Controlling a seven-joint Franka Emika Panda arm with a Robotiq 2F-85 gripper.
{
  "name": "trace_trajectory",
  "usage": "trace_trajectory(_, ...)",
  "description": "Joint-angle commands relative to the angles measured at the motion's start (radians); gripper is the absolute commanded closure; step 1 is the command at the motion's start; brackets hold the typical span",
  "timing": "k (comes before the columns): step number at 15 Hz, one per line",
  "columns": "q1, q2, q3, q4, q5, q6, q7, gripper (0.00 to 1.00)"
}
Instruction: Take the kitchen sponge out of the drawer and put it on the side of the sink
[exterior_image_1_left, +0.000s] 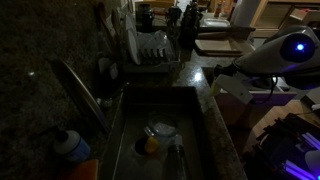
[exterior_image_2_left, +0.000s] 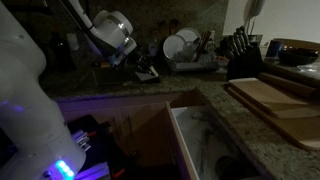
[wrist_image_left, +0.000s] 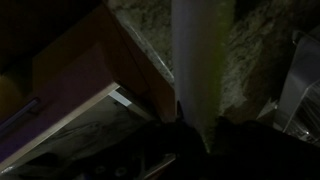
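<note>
Pale yellow-green, the kitchen sponge (wrist_image_left: 203, 60) stands on end in the wrist view, pinched at its lower end by the gripper (exterior_image_2_left: 145, 72), whose jaws are pressed onto it. Speckled granite counter (wrist_image_left: 262, 50) shows behind it. It is out of the drawer (exterior_image_2_left: 180, 135), which stands open below the countertop. In an exterior view the arm (exterior_image_1_left: 280, 55) reaches in beside the sink (exterior_image_1_left: 128, 115), where a white dish (exterior_image_1_left: 162, 129) and an orange-yellow object (exterior_image_1_left: 149, 146) lie. A dish rack (exterior_image_2_left: 185, 47) stands beyond the sink.

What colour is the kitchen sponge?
Pale yellow-green. The kitchen sponge shows best in the wrist view.
</note>
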Motion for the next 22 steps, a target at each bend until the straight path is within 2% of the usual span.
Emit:
trace_trajectory(1,-0.101,-0.072,0.049,0.047,0.072,0.063,-0.015,0.97)
trace_trajectory(3,-0.177,-0.122,0.100,0.066,0.135,0.114,-0.032,0.97)
trace_trajectory(6,-0.359,-0.238,0.241,0.067,0.237,0.252,-0.035,0.97)
trace_trajectory(10,-0.636,-0.416,0.495,0.018,0.415,0.493,-0.037,0.97)
trace_trajectory(13,-0.834,-0.530,0.717,-0.021,0.593,0.657,-0.041,0.97)
trace_trajectory(15,-0.958,-0.603,0.866,-0.029,0.660,0.746,-0.011,0.97)
trace_trajectory(17,-1.047,-0.666,1.001,-0.041,0.776,0.805,-0.024,0.97)
trace_trajectory(18,-0.998,-0.605,1.025,-0.011,0.887,0.695,-0.107,0.97)
trace_trajectory(19,-1.037,-0.632,1.096,-0.001,0.958,0.690,-0.115,0.97)
trace_trajectory(20,-1.114,-0.700,1.189,-0.034,1.046,0.787,-0.131,0.97)
trace_trajectory(21,-1.104,-0.682,1.229,-0.019,1.130,0.744,-0.168,0.97)
trace_trajectory(22,-1.125,-0.663,1.287,-0.006,1.209,0.715,-0.183,0.97)
